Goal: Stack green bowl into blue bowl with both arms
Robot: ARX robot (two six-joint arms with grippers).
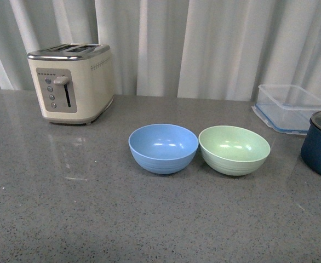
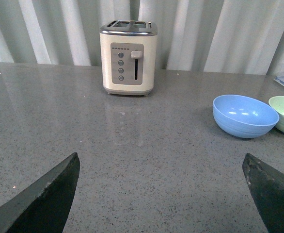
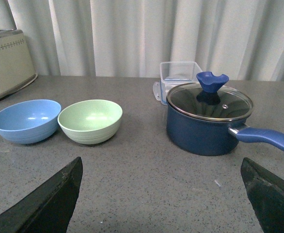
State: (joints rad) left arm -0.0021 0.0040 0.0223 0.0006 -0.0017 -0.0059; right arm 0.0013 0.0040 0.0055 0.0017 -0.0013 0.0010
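I am only beginning: neither bowl is being held. My left claw [image 2: 160, 165] and right claw [image 3: 161, 165] are both hanging spread wide, empty, over the surface [image 1: 149, 224]. The green bowl [image 1: 234, 149] is sitting upright just beside the blue bowl [image 1: 163, 148], on its right. Next, I judge, I am needing the green rim's outer side, the gap between bowls being tight. The navy pot [image 1: 320, 143] is crowding the right; the front is lying open.

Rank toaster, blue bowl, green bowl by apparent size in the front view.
1. toaster: largest, even though it stands farther back.
2. blue bowl and green bowl: tied, same apparent size, side by side.
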